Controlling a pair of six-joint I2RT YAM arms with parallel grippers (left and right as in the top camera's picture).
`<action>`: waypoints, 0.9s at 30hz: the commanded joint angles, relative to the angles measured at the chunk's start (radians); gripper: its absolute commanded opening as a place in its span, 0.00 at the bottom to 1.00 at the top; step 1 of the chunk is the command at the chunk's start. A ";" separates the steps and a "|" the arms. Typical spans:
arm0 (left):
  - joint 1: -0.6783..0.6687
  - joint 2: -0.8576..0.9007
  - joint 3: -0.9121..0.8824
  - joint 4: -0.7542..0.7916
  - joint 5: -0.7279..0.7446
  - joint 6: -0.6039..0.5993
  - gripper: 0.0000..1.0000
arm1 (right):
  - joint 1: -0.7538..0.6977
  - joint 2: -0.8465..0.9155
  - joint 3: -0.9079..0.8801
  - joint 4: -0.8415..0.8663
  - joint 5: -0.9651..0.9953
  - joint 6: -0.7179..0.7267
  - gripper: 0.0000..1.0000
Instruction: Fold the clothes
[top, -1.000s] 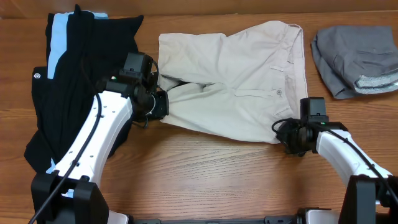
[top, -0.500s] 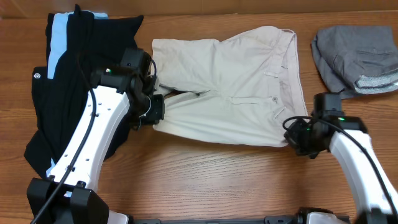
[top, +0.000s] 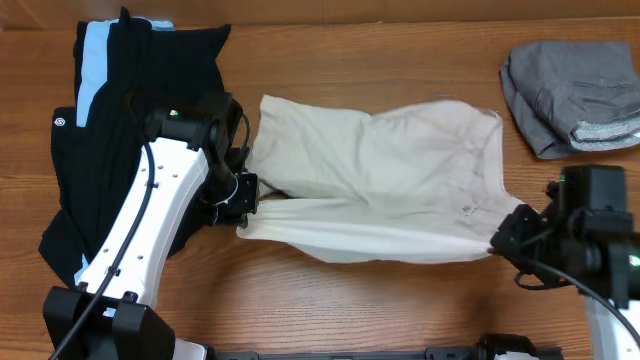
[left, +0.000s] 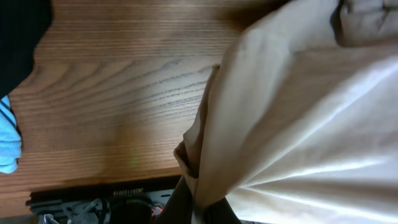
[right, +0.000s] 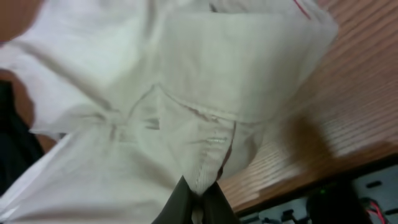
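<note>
At far left a black garment lies rumpled on the wood-grain desk, with a light-blue garment showing as a strip along its edge. The white left arm reaches over it, and the left gripper is clamped on a bunched corner of the soft beige shorts. These stretch taut and creased across mid-desk to the right gripper, which is pinched tight on the opposite corner. A folded grey garment sits far right.
</note>
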 joint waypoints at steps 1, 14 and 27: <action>0.000 -0.019 0.021 0.013 -0.045 0.040 0.04 | -0.010 0.014 0.050 0.017 0.061 -0.047 0.04; 0.000 0.024 -0.010 0.566 -0.176 -0.027 0.10 | -0.010 0.453 0.048 0.421 0.047 -0.103 0.04; 0.000 0.272 -0.010 1.010 -0.195 -0.046 0.16 | -0.010 0.792 0.048 0.938 -0.015 -0.124 0.04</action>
